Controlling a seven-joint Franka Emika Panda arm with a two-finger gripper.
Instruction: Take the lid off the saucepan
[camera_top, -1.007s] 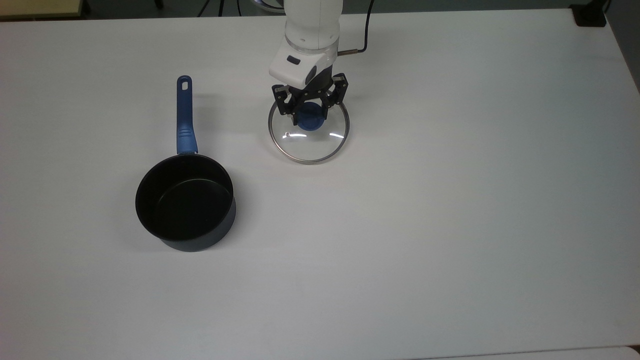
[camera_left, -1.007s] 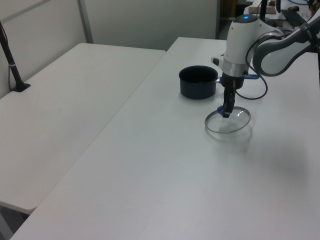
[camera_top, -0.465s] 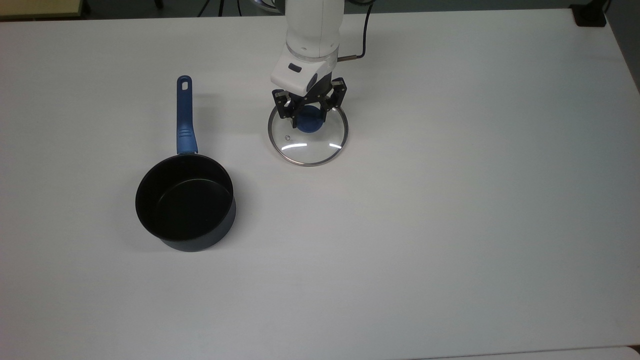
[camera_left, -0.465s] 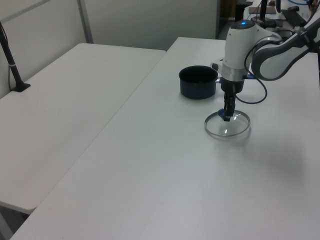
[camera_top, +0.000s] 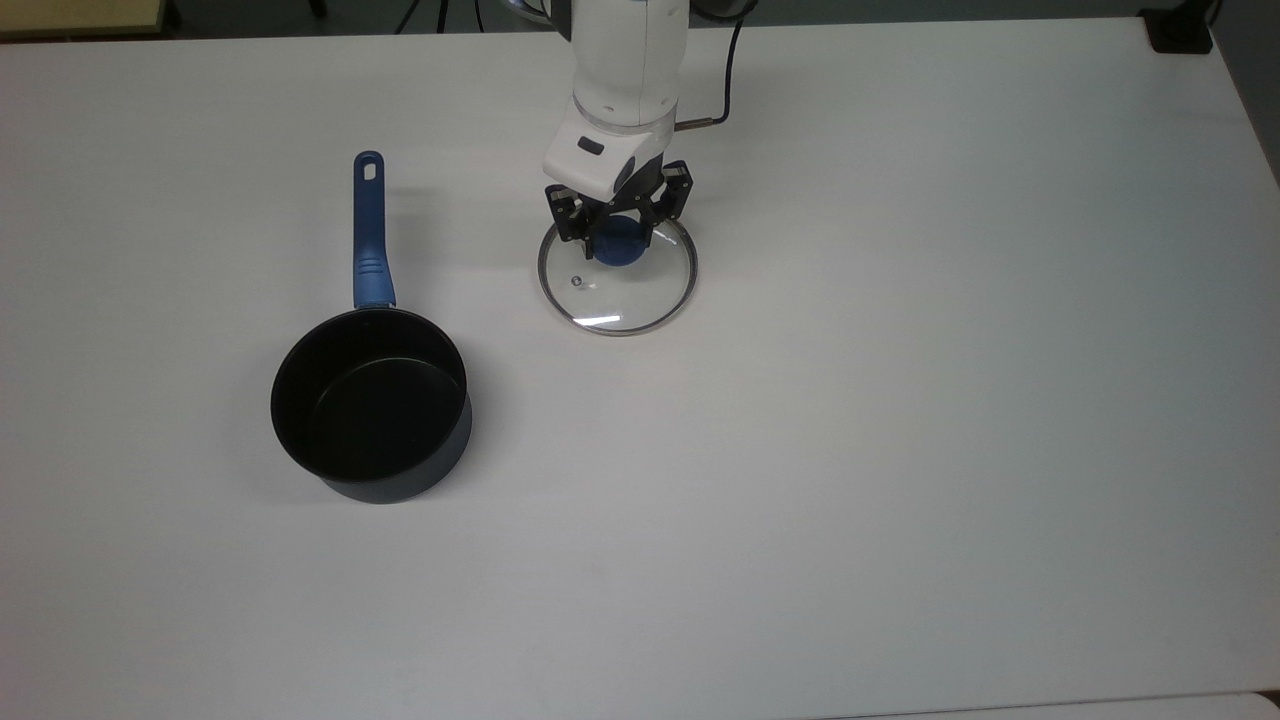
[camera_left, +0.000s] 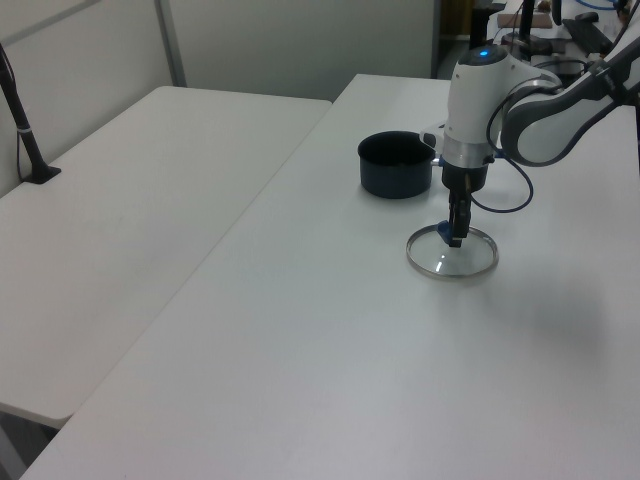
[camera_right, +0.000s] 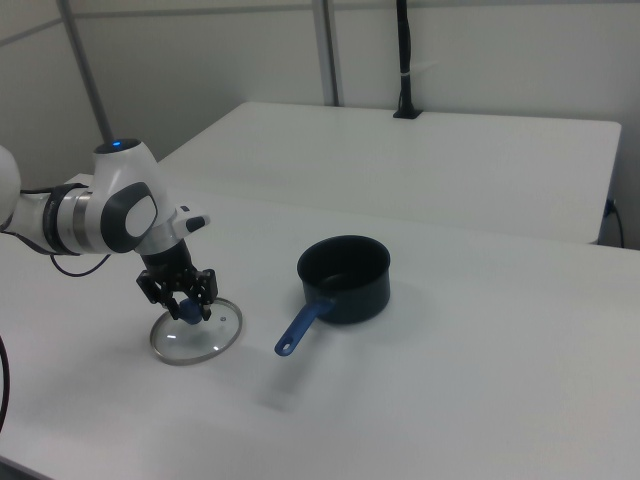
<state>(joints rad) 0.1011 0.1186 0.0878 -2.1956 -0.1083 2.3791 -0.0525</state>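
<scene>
The glass lid (camera_top: 617, 279) lies flat on the white worktop (camera_top: 900, 400), well apart from the saucepan (camera_top: 371, 403) and off to the saucepan's upper right in the top view. The saucepan stands upright and uncovered, its black inside open to view, with its long blue handle (camera_top: 369, 230) pointing away from the pot toward the top view's upper edge. The Franka arm's hand (camera_top: 620, 218) points straight down over the lid, its two black fingers (camera_top: 566, 214) set on either side of the blue knob (camera_top: 622, 242); they press the knob between them. In the right view the hand (camera_right: 180, 293) sits at the lid (camera_right: 196, 331), to the left of the saucepan (camera_right: 346, 279).
</scene>
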